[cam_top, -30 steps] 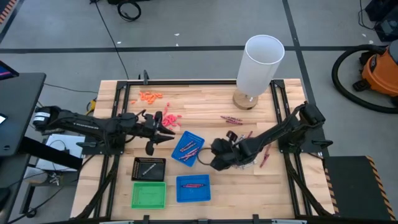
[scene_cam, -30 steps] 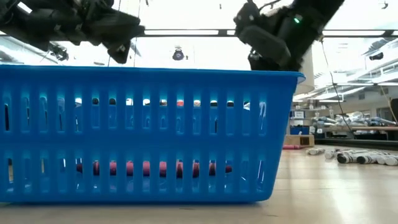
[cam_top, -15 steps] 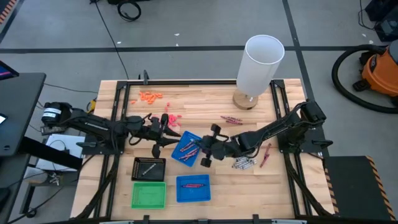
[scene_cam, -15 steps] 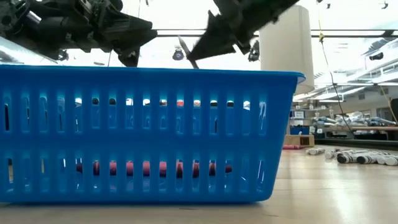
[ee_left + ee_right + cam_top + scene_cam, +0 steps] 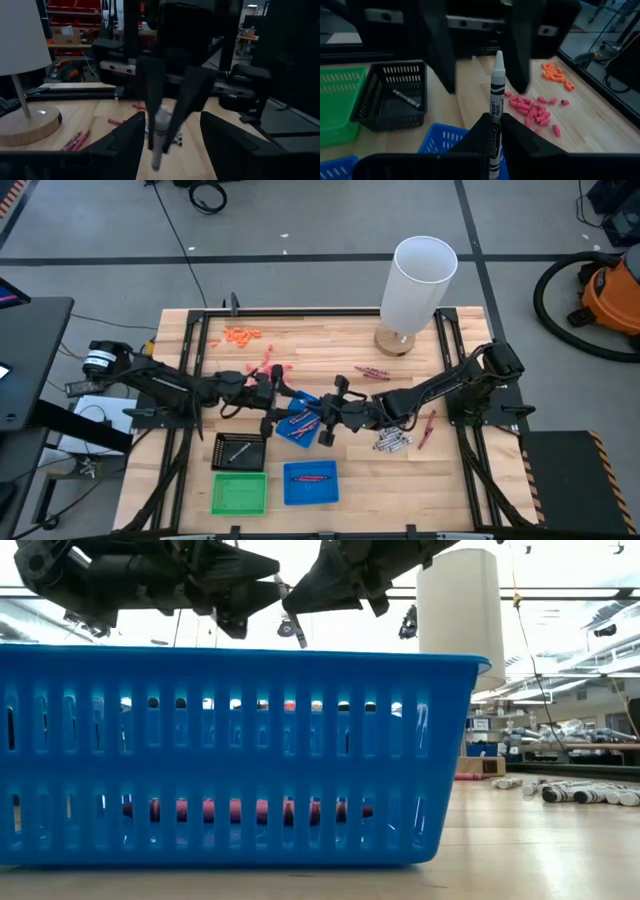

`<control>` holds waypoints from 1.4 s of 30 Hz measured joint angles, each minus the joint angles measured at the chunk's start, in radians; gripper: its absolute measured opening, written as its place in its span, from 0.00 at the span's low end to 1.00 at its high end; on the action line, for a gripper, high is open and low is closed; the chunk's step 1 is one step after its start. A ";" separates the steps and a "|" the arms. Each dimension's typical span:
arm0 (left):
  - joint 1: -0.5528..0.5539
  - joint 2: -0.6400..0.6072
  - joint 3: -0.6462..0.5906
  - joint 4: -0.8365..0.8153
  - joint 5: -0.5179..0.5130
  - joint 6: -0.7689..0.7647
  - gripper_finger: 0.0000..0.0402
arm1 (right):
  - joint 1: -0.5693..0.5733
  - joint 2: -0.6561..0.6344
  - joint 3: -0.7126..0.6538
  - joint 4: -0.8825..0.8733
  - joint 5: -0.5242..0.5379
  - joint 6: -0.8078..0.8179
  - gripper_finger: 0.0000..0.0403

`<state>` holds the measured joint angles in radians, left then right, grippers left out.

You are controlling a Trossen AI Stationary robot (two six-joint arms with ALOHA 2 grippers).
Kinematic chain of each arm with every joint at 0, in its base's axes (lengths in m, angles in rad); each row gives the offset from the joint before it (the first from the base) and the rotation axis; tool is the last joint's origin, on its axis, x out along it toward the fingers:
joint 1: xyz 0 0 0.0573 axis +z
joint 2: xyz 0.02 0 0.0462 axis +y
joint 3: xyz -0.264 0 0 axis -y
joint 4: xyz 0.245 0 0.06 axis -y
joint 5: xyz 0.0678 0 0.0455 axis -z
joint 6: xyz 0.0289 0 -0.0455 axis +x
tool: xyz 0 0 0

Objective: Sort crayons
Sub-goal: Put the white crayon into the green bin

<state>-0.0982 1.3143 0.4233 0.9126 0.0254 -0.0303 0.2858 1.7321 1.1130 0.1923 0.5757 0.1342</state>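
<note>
Handover step, by my judgement: the right gripper point(image 5: 495, 131) is clamped on a short grey-silver crayon point(image 5: 496, 92) over the tilted blue slotted plastic tray point(image 5: 303, 420) mid-table. The left gripper point(image 5: 170, 125) faces it with fingers spread wide around the crayon's tip. Next it must close before the right releases.

**Table clutter and surroundings**

A white cylinder point(image 5: 424, 280) stands on a round wooden base point(image 5: 397, 340) at the table's far edge. Orange bits point(image 5: 241, 335) and pink bits point(image 5: 272, 369) lie scattered. 2 blue baskets point(image 5: 311, 482), a black basket point(image 5: 240, 451) and a green basket point(image 5: 240, 493) sit nearer. An orange vacuum point(image 5: 612, 295) stands on the floor.
</note>
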 joint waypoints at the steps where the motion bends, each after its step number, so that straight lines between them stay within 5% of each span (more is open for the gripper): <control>1: 0.000 0.010 0.008 0.000 0.000 0.000 0.51 | 0.000 0.000 0.000 0.003 0.000 -0.004 0.10; 10: 0.000 0.050 0.043 0.005 0.001 -0.001 0.47 | 0.000 0.000 0.000 0.009 -0.011 -0.007 0.10; 25: -0.001 0.055 0.043 -0.002 0.000 -0.034 0.06 | 0.000 0.000 0.000 0.010 -0.031 -0.003 0.11; 35: -0.009 0.052 0.044 -0.048 0.006 -0.069 0.09 | 0.001 -0.002 0.000 -0.007 -0.069 -0.004 0.33; 42: -0.035 -0.027 0.043 -0.249 0.021 -0.089 0.10 | 0.022 -0.028 0.000 -0.205 -0.072 0.075 0.39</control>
<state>-0.1335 1.2872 0.4664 0.6631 0.0466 -0.1195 0.3075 1.7040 1.1126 -0.0131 0.5041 0.2088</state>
